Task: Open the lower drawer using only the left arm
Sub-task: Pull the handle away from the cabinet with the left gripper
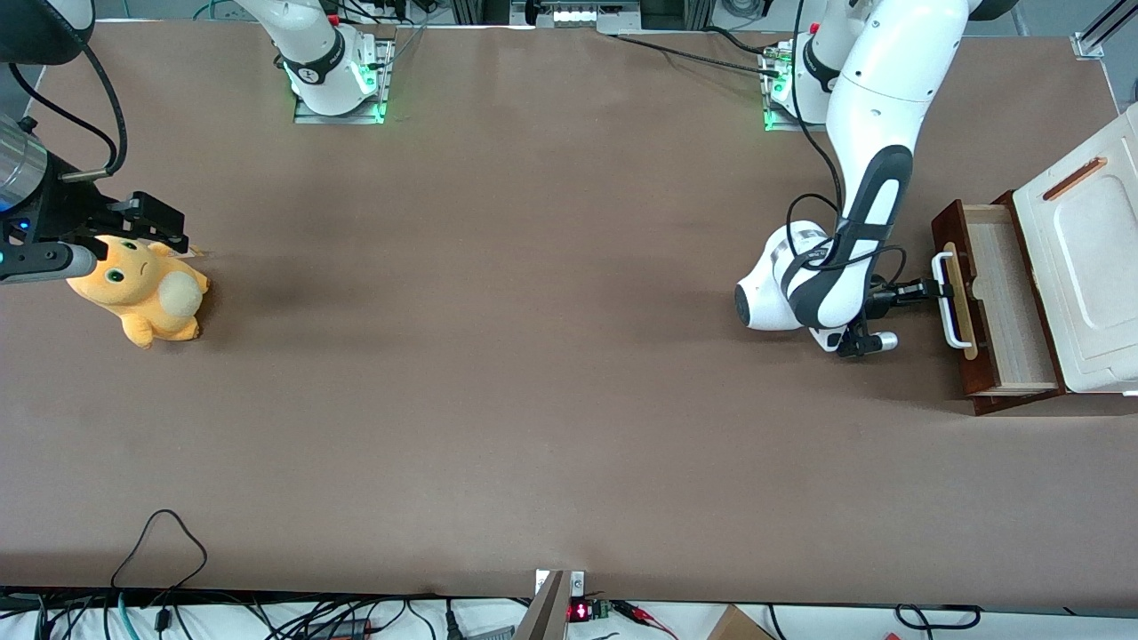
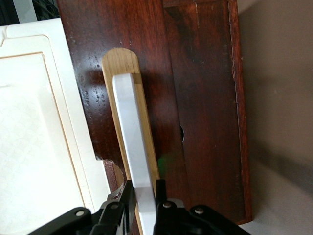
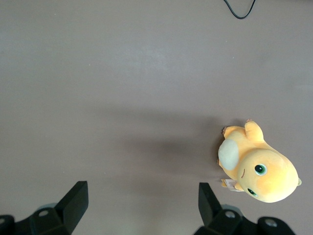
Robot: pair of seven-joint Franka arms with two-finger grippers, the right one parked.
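The lower drawer (image 1: 1009, 302) is dark reddish-brown and stands pulled out from under the white cabinet top (image 1: 1089, 258), with its light wood inside showing. On its front (image 2: 205, 98) a white loop handle (image 1: 949, 311) sits on a pale wood strip. The left arm (image 1: 867, 133) reaches down in front of the drawer. Its black gripper (image 1: 935, 288) is at the handle's end farther from the front camera. In the left wrist view the gripper (image 2: 145, 193) is shut on the white handle (image 2: 132, 127), with one finger (image 2: 128, 196) pressed against each side of the bar.
The white cabinet top (image 2: 34, 137) carries an orange bar (image 1: 1074, 178) and stands at the working arm's end of the table. A yellow plush toy (image 1: 142, 289) lies toward the parked arm's end. Cables run along the table edge nearest the front camera.
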